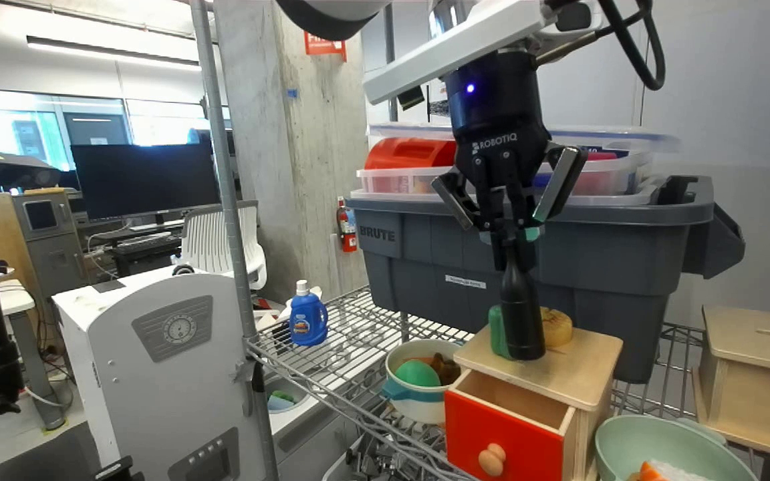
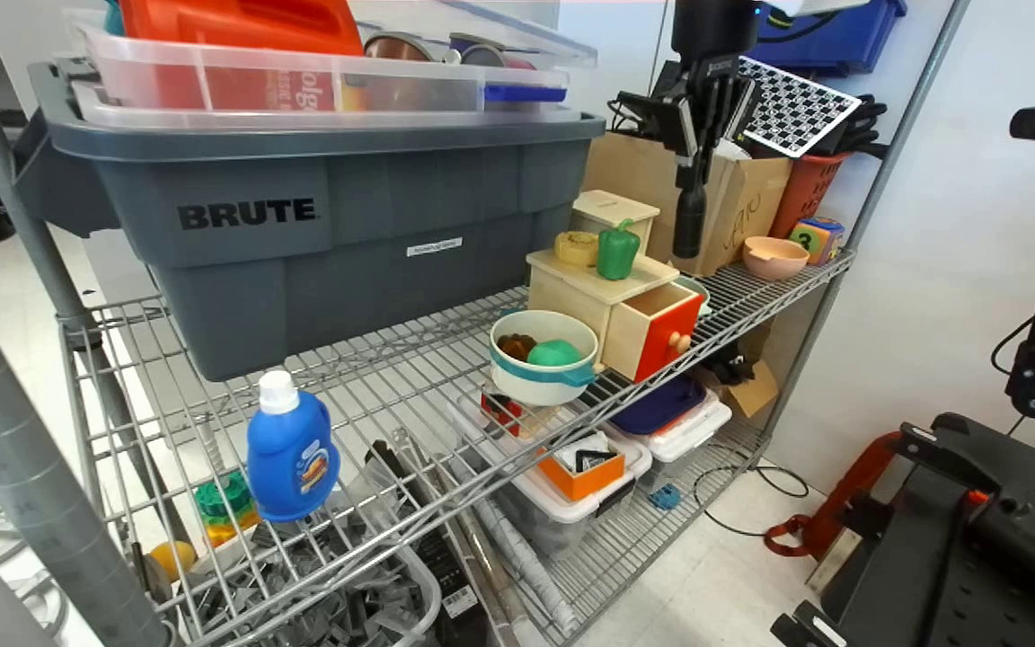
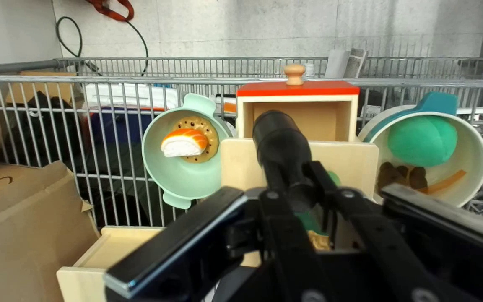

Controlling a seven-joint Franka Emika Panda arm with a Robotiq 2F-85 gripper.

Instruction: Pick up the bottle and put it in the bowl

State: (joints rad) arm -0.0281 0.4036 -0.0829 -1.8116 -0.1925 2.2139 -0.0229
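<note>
1. My gripper is clamped on the narrow neck of the black bottle, right of centre in an exterior view; the wider body hangs below it, base downward.
2. I judge that neck hold sound: it leaves the body free to enter first.
3. I hold the bottle in the air, apart from the wooden drawer box, probably so it clears the green pepper standing on top.
4. The mint-green bowl lies left of centre in the wrist view, beside the box, so a sideways carry, then lowering, seems called for.
5. A cookie and an orange-and-white food piece occupy the bowl; the slim bottle could tip against them, so I would release low.
</note>
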